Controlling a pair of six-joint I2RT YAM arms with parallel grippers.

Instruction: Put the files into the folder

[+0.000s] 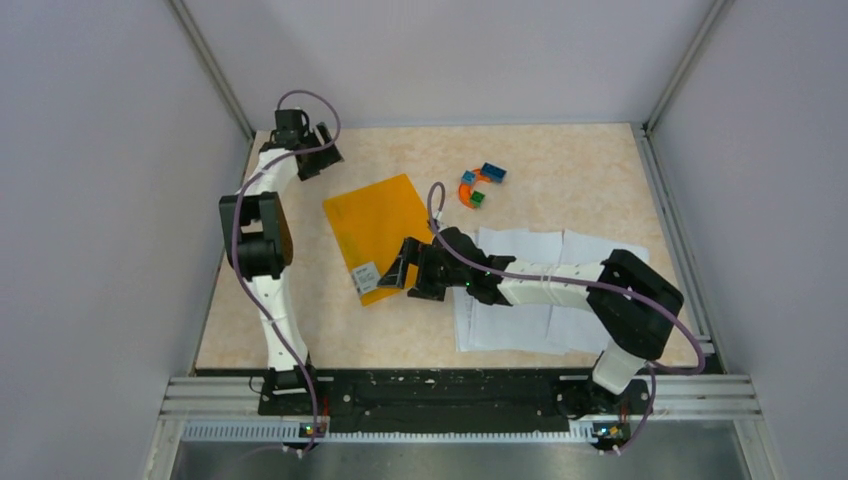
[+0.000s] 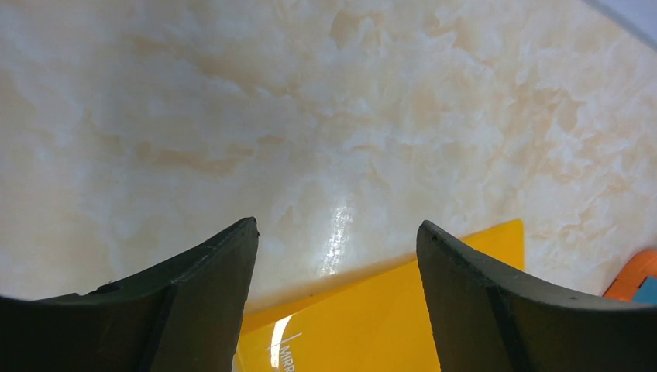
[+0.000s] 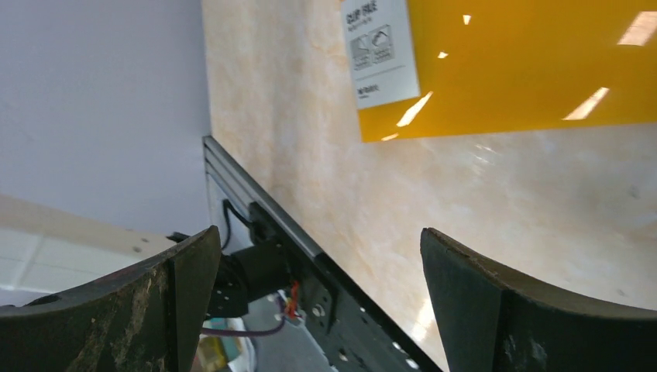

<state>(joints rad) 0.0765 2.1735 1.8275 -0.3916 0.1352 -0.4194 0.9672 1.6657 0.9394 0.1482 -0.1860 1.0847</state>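
The orange folder (image 1: 380,225) lies flat and shut in the middle of the table, its white label (image 1: 366,277) at the near corner. It also shows in the left wrist view (image 2: 372,325) and the right wrist view (image 3: 527,70). Several white paper sheets, the files (image 1: 530,285), lie spread on the table to its right, partly under the right arm. My right gripper (image 1: 396,272) is open and empty, just off the folder's near right edge by the label. My left gripper (image 1: 322,152) is open and empty at the far left, beyond the folder's far corner.
A few small colourful blocks and an orange curved toy piece (image 1: 478,187) lie behind the files, right of the folder. Grey walls close in the table on both sides. A metal rail (image 1: 450,385) runs along the near edge.
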